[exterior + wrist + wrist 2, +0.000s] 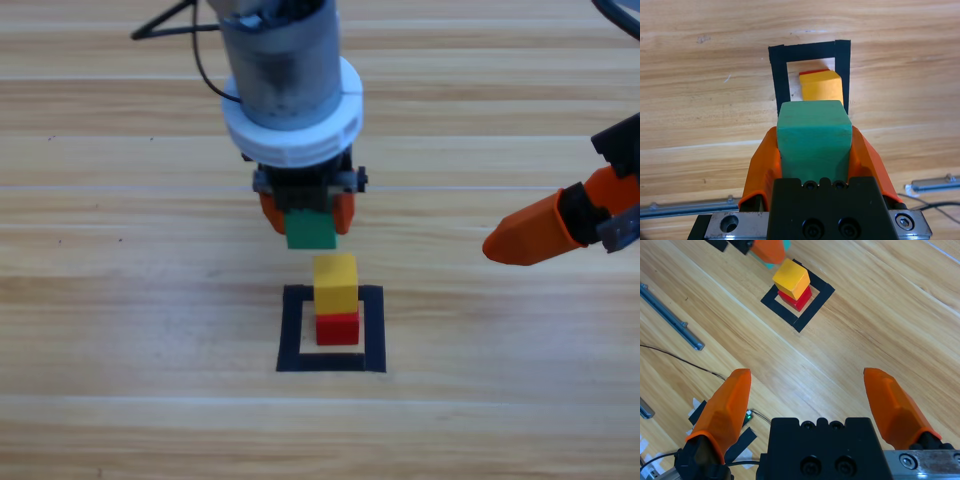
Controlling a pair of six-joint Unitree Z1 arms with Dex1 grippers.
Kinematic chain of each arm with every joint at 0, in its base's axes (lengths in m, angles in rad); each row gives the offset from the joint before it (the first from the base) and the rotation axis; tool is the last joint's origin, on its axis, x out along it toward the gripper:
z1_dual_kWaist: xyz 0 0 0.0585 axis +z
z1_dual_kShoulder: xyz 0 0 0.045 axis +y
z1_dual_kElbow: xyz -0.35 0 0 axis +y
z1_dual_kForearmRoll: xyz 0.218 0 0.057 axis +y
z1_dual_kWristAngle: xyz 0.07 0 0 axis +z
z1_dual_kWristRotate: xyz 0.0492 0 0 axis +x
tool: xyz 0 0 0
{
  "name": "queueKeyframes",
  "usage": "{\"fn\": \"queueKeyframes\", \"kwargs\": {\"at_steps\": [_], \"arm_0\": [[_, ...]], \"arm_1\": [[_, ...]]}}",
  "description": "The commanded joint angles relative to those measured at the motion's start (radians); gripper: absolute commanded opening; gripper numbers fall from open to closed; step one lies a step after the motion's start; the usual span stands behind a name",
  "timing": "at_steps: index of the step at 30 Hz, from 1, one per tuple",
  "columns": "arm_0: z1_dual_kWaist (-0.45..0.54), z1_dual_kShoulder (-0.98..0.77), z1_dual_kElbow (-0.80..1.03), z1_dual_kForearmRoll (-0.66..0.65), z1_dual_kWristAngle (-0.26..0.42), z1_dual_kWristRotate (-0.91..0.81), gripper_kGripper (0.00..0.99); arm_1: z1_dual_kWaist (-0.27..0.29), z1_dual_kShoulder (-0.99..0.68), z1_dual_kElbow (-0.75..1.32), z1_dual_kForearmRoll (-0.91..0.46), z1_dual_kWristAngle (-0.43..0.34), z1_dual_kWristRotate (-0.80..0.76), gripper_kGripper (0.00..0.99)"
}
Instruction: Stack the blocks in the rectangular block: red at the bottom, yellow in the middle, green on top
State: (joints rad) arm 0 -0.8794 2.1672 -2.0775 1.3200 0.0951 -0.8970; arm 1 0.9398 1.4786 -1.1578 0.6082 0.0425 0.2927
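Inside the black tape rectangular block (294, 330) (778, 80) (815, 302) the red cube (338, 328) (799, 298) stands with the yellow cube (336, 283) (822, 86) (790, 276) on top of it. My left gripper (308, 218) (814, 145) hangs above and just behind this stack, shut on the green cube (311, 229) (813, 140), which is held clear of the yellow cube. At the right edge of the high view my right gripper (530, 235) (810, 402) waits, open and holding nothing, away from the stack.
Bare wooden table (120, 300) lies all around the taped outline. A metal rail (671, 315) (685, 208) and cables (685, 362) lie on the wood beyond the work area, seen in the wrist views.
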Motion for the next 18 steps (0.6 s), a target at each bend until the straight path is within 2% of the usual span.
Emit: {"fn": "queueKeyframes", "kwargs": {"at_steps": [1, 18], "arm_0": [[-0.013, 0.102, -0.023, 0.011, 0.020, -0.039, 0.000], [-0.013, 0.181, -0.092, 0.011, 0.035, -0.042, 0.000]], "arm_1": [[-0.030, 0.026, 0.015, 0.012, 0.004, -0.007, 0.990], [-0.030, 0.025, 0.012, 0.021, 0.010, -0.014, 0.990]]}}
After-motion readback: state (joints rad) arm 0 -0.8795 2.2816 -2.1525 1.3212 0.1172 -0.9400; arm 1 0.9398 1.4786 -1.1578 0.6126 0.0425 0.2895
